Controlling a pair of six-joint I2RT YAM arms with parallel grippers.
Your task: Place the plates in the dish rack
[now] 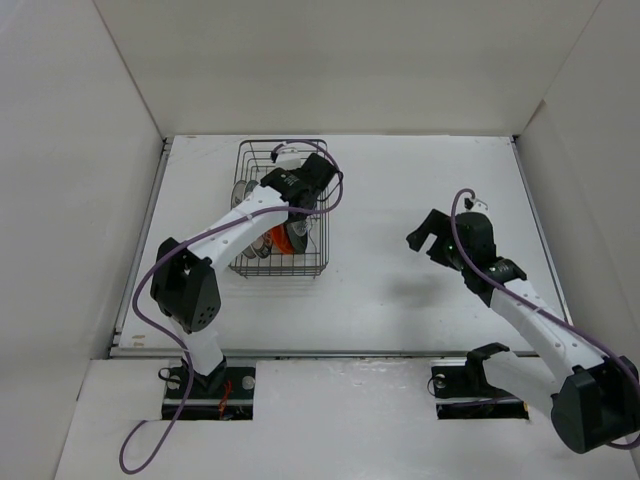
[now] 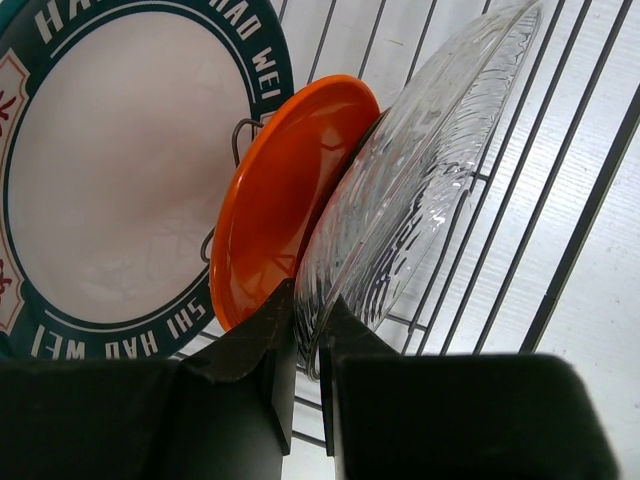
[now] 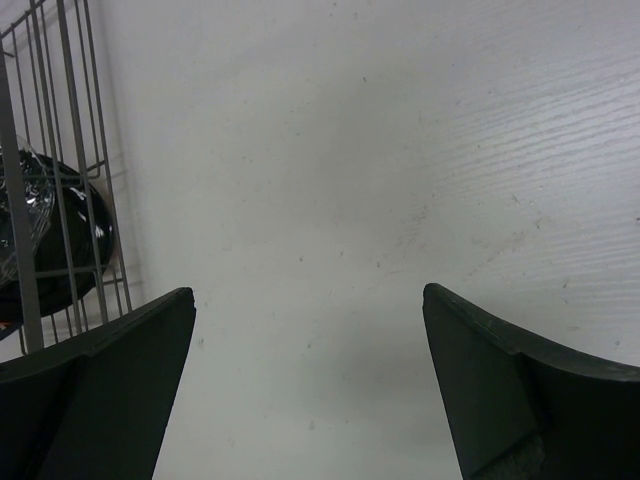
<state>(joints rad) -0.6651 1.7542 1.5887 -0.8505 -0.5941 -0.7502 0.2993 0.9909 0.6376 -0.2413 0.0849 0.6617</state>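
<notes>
On the white table [image 1: 400, 200], left jaws pinch the glass plate [image 2: 420, 190] in the dish rack [image 1: 280, 270]; right jaws gape empty.

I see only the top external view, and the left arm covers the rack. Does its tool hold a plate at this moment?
Observer: Yes. In the left wrist view the left tool is shut on the rim of the clear glass plate, which stands on edge in the dish rack.
Operator: What stands next to it?
Observer: The orange plate leans beside it and appears to touch it; the green-rimmed plate is beyond the orange one.
Operator: Does the right tool carry something?
Observer: No. The right tool is open and empty above the table.
</notes>
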